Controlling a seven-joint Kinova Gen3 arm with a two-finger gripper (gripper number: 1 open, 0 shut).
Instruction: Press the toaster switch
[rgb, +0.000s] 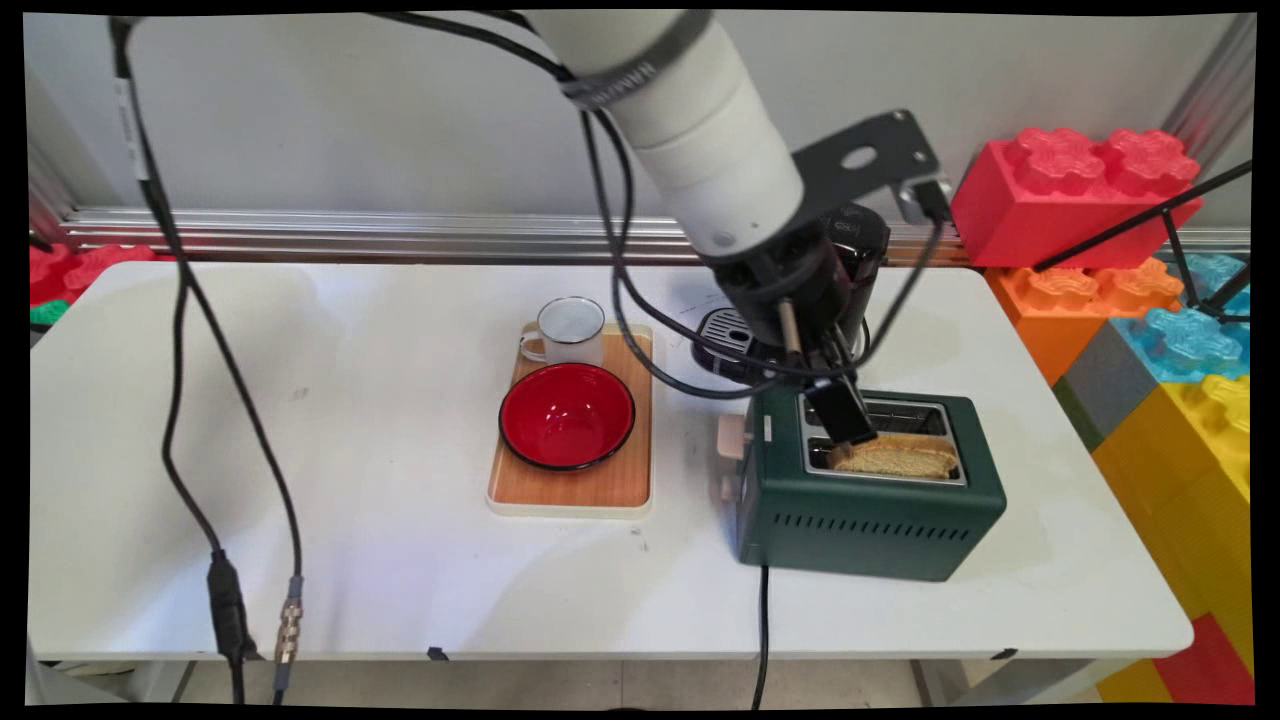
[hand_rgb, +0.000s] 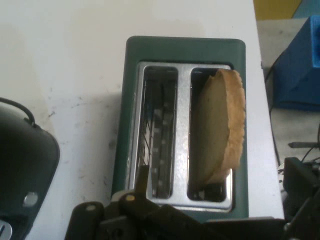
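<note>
A dark green two-slot toaster (rgb: 870, 510) stands on the white table, right of centre. A slice of bread (rgb: 895, 457) sticks up out of its near slot; the far slot is empty. My gripper (rgb: 843, 412) hangs just above the toaster's left end, next to the bread's left edge. In the hand view the toaster (hand_rgb: 185, 47) lies straight below, with the bread (hand_rgb: 220, 130) leaning in the right-hand slot. My gripper (hand_rgb: 220, 172) is open. One finger (hand_rgb: 143, 176) is over the empty slot and the other is past the toaster's outer side. It holds nothing.
A wooden tray (rgb: 610, 485) left of the toaster carries a red bowl (rgb: 566, 415) and a white mug (rgb: 570, 330). A black coffee machine (rgb: 735, 340) stands behind the toaster. Big toy bricks (rgb: 1080, 195) are stacked at the right. Black cables (rgb: 225, 500) hang at the left.
</note>
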